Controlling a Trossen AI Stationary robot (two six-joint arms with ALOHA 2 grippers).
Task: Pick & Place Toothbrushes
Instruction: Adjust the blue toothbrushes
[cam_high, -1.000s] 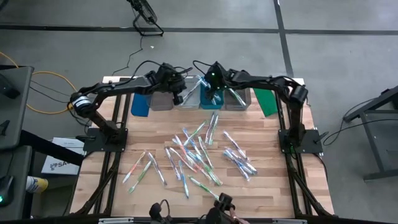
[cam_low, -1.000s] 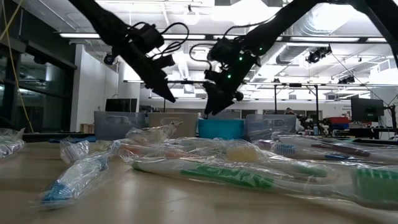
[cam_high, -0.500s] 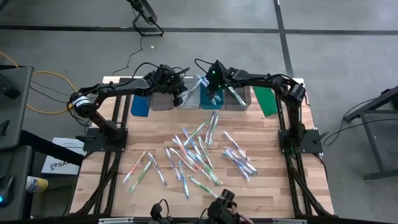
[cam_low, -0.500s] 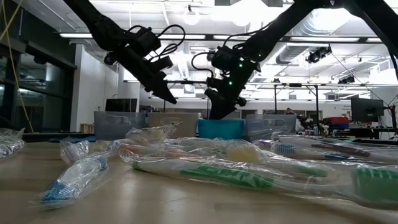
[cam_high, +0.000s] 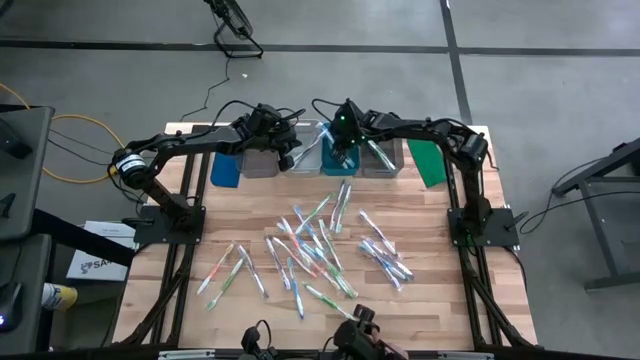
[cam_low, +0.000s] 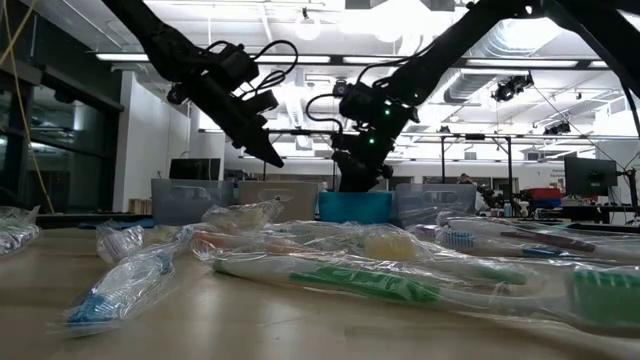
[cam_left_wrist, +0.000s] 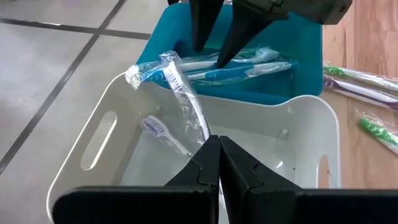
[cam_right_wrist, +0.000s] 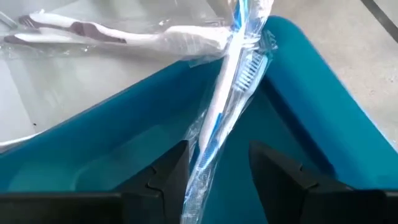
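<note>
Many wrapped toothbrushes (cam_high: 320, 240) lie scattered on the wooden table. My right gripper (cam_right_wrist: 217, 168) stands open, low inside the teal bin (cam_high: 335, 160), one finger on either side of a blue wrapped toothbrush (cam_right_wrist: 224, 112). That toothbrush lies in the bin with its far end leaning on the rim. My left gripper (cam_left_wrist: 214, 146) is shut with nothing in it. It hovers above the white bin (cam_left_wrist: 298, 130), where a purple-headed toothbrush (cam_left_wrist: 155, 127) lies.
A row of bins stands along the table's far edge: grey (cam_high: 260, 165), white, teal and another grey one (cam_high: 383, 158). A green lid (cam_high: 428, 165) lies to their right. The two grippers are close together over neighbouring bins.
My right gripper has gone down into the teal bin, staying over the blue toothbrush.
</note>
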